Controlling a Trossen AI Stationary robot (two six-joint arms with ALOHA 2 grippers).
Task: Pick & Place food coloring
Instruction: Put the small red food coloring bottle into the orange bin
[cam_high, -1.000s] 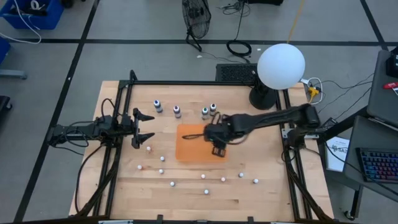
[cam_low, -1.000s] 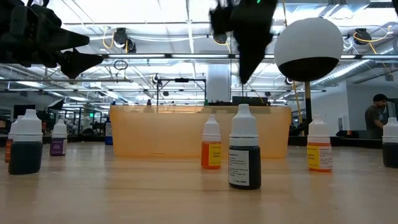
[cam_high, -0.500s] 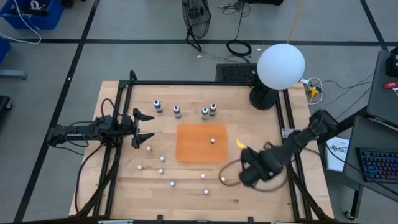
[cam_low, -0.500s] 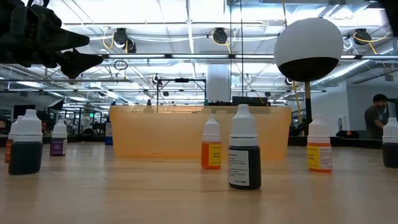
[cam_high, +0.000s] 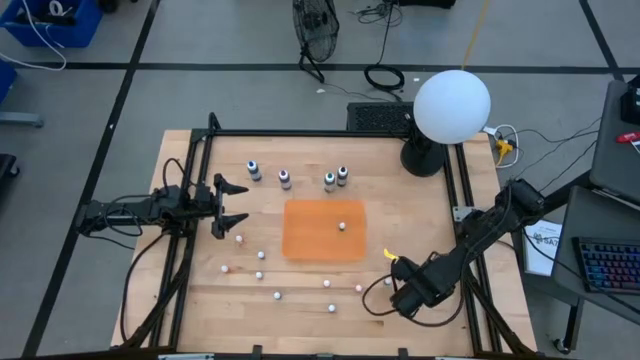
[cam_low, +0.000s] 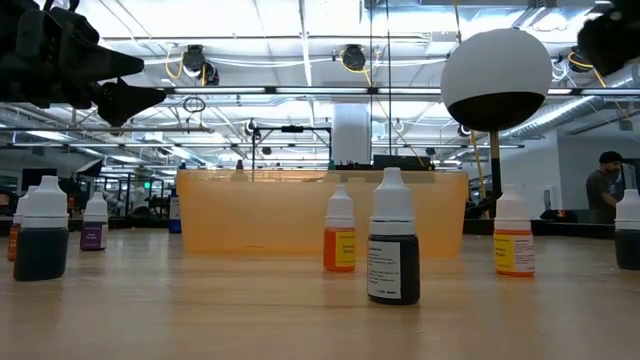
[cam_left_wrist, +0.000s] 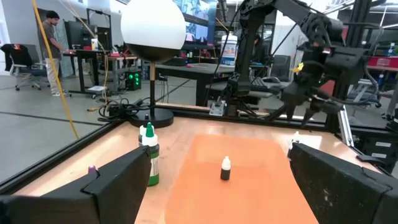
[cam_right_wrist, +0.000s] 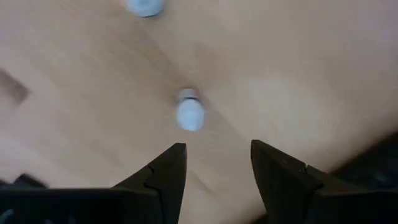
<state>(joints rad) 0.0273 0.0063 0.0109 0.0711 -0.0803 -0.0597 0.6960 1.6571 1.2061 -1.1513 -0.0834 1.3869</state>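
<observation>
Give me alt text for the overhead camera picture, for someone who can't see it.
Seen from above, the right gripper hangs over the wooden table's near right corner, among scattered small bottles. One bottle stands on the orange tray at the centre, four more line the far side, and the left gripper waits open at the left edge.

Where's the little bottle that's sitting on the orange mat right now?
In the high view the bottle stands alone on the orange mat, near its right edge, below the four bottles lined along the table's far side.
</observation>
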